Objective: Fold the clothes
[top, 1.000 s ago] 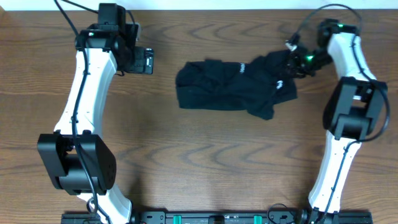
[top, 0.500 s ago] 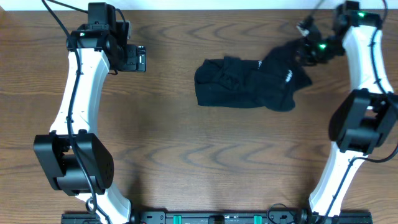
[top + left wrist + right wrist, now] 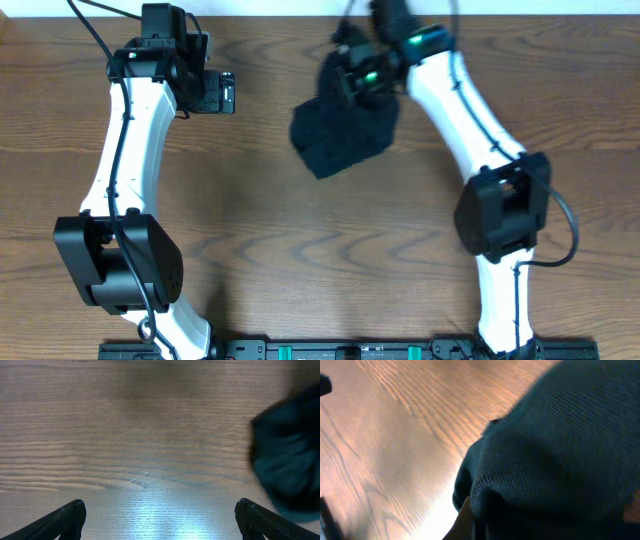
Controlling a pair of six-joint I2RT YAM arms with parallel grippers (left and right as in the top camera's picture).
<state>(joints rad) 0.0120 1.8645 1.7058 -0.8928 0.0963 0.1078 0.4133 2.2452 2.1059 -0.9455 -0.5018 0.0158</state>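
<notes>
The black shirt (image 3: 340, 135) hangs bunched from my right gripper (image 3: 362, 78) near the table's far middle. Its lower part trails toward the left and looks blurred. In the right wrist view the dark ribbed fabric (image 3: 560, 455) fills the right half of the frame and wraps over the fingers, so the gripper is shut on it. My left gripper (image 3: 222, 93) is open and empty at the far left. In the left wrist view its two black fingertips (image 3: 160, 520) are wide apart above bare wood. The shirt's edge (image 3: 290, 465) shows at the right of that view.
The brown wooden table (image 3: 300, 250) lies under both arms. The right arm reaches diagonally from its base at the lower right up to the far middle.
My right arm has swung far left with the shirt, from the far right corner to the far middle. The shirt went from spread out to a bunched hanging lump. The left arm has barely moved.
</notes>
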